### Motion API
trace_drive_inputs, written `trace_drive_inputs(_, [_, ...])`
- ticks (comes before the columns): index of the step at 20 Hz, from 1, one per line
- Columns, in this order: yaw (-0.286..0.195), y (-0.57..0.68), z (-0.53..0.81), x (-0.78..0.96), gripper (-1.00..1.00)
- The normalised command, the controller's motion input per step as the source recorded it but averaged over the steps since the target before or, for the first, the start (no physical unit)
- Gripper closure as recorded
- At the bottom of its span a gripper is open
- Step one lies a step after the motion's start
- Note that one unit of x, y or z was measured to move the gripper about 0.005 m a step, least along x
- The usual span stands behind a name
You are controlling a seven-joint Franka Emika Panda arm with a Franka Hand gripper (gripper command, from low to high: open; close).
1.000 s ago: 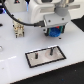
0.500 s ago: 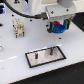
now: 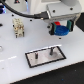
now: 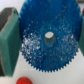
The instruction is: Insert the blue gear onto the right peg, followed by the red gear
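In the exterior view the blue gear [image 3: 63, 30] hangs in the air, held flat by my gripper [image 3: 62, 29], which is shut on it. It sits above and to the exterior view's right of the grey black-bordered plate [image 3: 46, 56]. The right peg [image 3: 51, 51] stands dark and upright on that plate. The wrist view is filled by the blue gear [image 4: 49, 37] with its pale centre hole, squeezed between two green finger pads [image 4: 10, 40]. A part of the red gear [image 4: 23, 81] shows at the picture's edge, below the blue one.
A shorter, fainter pin [image 3: 36, 55] stands on the same plate toward the exterior view's left. A tan and white block fixture [image 3: 18, 27] sits on the white table [image 3: 15, 67] at the exterior view's left. Dark cables run along the arm at the back.
My gripper with the blue gear has stayed above the table to the plate's right, shifting only slightly. Its hold on the gear is unchanged.
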Motion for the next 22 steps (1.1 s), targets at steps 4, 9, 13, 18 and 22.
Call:
trace_drive_inputs(4, [0.0, -0.28, 0.22, 0.77, 1.0])
trace_drive_inputs(9, [0.0, -0.22, 0.1, 0.71, 1.0])
trace_drive_inputs(13, [0.0, -0.18, 0.01, 0.52, 1.0])
trace_drive_inputs(18, [0.0, -0.14, -0.07, 0.3, 1.0])
trace_drive_inputs(22, [0.0, -0.16, -0.08, 0.16, 1.0])
